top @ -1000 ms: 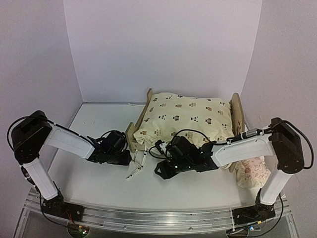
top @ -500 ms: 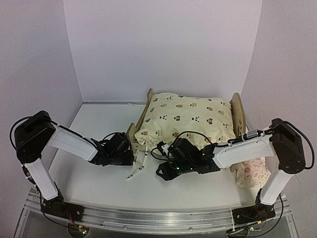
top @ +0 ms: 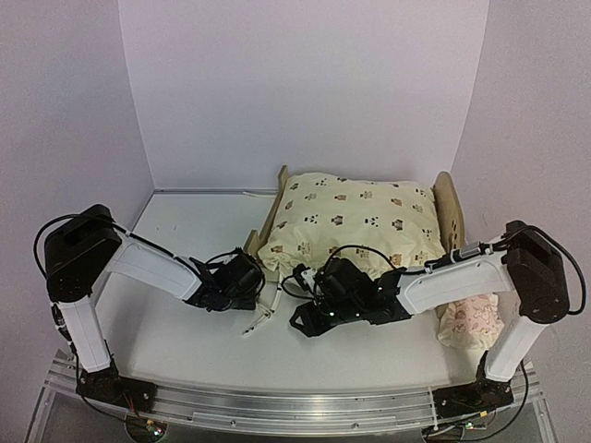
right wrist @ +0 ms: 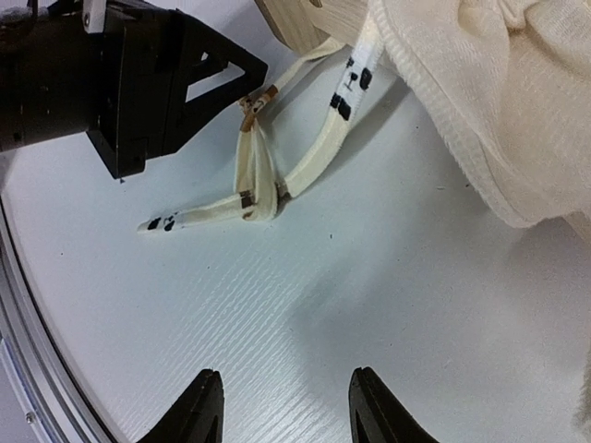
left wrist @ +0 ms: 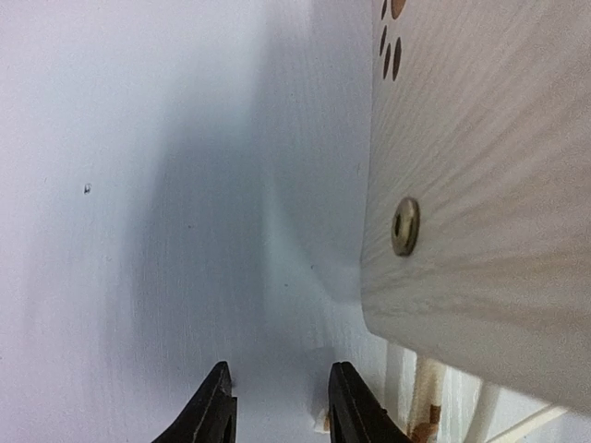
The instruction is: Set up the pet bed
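On your white table (top: 185, 351), the cream animal-print cushion (top: 351, 221) lies on the light-wood pet bed (top: 449, 214), mid-frame. Its cream ties (right wrist: 263, 175) look untied. Your left gripper (left wrist: 277, 411) and right gripper (right wrist: 282, 411) are both open, holding nothing.

The cream cushion (top: 351, 221) covers the pet bed (top: 446, 210) (only its end boards show). At 4 o'clock the right arm (top: 462, 272) hides part of the pink pillow (top: 473, 325). In the left wrist view the paw cutout (left wrist: 390, 41) is cut off at 12 o'clock.
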